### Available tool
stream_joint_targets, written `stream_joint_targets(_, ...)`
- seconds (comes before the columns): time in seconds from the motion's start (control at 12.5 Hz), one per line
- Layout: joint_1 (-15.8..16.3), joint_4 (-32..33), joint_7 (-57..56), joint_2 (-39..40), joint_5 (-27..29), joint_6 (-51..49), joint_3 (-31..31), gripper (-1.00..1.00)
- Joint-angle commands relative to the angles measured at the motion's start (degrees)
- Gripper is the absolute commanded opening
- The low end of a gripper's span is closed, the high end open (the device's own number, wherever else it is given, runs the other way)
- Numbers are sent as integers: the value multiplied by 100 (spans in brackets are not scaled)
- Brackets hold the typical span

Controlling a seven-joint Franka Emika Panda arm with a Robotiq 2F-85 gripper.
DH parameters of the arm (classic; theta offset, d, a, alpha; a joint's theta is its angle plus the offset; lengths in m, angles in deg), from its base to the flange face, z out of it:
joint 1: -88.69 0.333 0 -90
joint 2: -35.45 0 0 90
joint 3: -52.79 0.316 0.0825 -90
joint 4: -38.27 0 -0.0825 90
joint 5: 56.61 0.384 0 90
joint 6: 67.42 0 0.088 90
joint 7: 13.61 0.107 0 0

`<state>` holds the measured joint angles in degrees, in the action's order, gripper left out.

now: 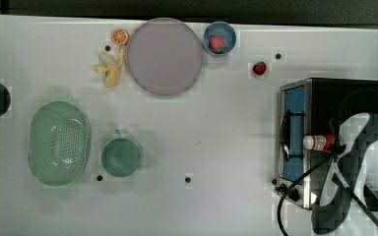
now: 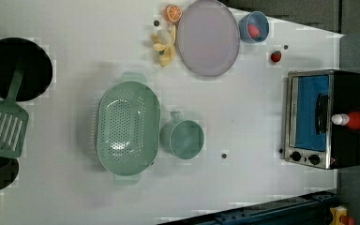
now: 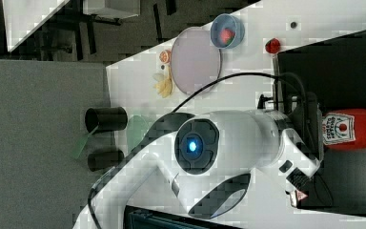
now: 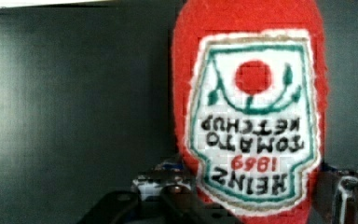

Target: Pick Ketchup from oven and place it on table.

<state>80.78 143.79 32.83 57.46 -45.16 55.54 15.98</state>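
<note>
The Heinz ketchup bottle [image 1: 320, 142] is lying on its side on the black top of the toaster oven [image 1: 347, 98], its white cap pointing toward the glass door in the top view. The pincer [image 4: 256, 196] is straddling the bottle's body, with the label facing the wrist camera; the jaws are gripping the bottle (a finger [image 4: 349, 198] is showing beside the bottle). For this step, the jaws should be centring on the body, squeezing firmly, then lifting straight up before travelling toward open tabletop [image 1: 226, 123], well apart from the green mug [image 1: 121, 156].
</note>
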Motion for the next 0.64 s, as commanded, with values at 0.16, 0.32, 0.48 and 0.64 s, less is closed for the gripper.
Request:
stream_joint_targets(0.16, 432, -1014, -134, -1092, -104, -1753, 85, 26)
stream_joint_targets(0.32, 746, -1077, -123, -1417, -183, -2359, 385, 26)
stream_joint_targets(0.48, 1061, -1044, -88, -1517, -240, -2376, 962, 26)
stream_joint_targets(0.64, 1290, -946, -80, -1452, -259, -2338, 1624, 26)
